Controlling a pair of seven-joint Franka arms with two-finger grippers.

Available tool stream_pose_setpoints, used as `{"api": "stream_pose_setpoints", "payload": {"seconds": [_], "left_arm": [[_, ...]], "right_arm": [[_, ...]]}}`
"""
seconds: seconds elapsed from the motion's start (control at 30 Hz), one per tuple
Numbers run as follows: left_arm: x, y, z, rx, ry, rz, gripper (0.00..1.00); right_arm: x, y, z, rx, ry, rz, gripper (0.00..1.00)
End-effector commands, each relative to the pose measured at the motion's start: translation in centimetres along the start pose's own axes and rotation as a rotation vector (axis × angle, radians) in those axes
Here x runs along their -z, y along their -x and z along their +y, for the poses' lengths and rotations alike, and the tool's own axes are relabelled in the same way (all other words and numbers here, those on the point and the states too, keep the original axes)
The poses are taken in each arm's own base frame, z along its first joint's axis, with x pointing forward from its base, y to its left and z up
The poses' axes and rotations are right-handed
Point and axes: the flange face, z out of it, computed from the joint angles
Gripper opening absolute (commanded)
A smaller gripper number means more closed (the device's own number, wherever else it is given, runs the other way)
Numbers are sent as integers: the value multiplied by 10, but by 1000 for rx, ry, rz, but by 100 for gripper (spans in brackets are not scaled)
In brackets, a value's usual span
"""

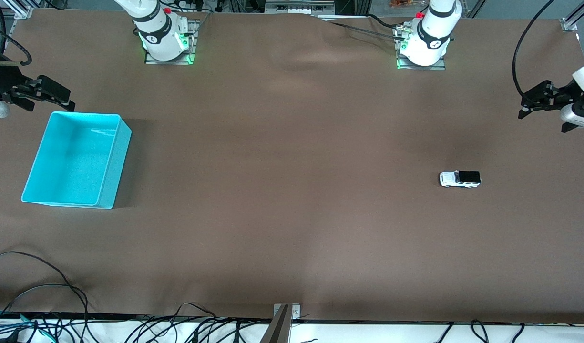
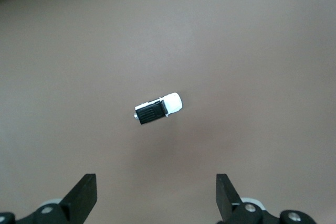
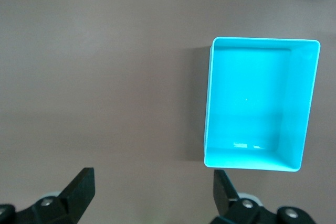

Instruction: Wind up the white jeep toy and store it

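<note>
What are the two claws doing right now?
Left gripper: open, empty, above the table.
Right gripper: open, empty, above the table by the bin.

White jeep toy on the tabletop toward the left arm's end, bin well apart toward the right arm's end, both resting apart from either tool

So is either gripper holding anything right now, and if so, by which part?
Nothing is held. The left gripper hangs open above the white jeep toy, which sits on the table. The right gripper is open over the table near the turquoise bin.
</note>
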Motion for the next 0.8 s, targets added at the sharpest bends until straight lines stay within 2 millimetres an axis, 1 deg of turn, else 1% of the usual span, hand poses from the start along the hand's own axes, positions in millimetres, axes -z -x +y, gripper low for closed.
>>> {"api": "stream_pose_setpoints", "payload": {"seconds": [0.0, 0.07, 0.17, 0.5, 0.57, 0.77], "left_arm": [[-15, -1, -14, -157, 2, 7, 100], [-19, 0, -20, -194, 5, 3, 100], [-31, -2, -27, -248, 17, -11, 100], [-83, -5, -36, -464, 2, 11, 100], [-97, -5, -36, -511, 3, 11, 100], [-153, -5, -39, -600, 36, -17, 100]], "right_arm": [[5, -3, 0, 16, -18, 4, 100], [5, -3, 0, 16, -18, 4, 100], [5, -3, 0, 16, -18, 4, 100], [5, -3, 2, 12, -18, 4, 100], [5, -3, 2, 12, -18, 4, 100], [6, -3, 2, 12, -18, 6, 100]]}}
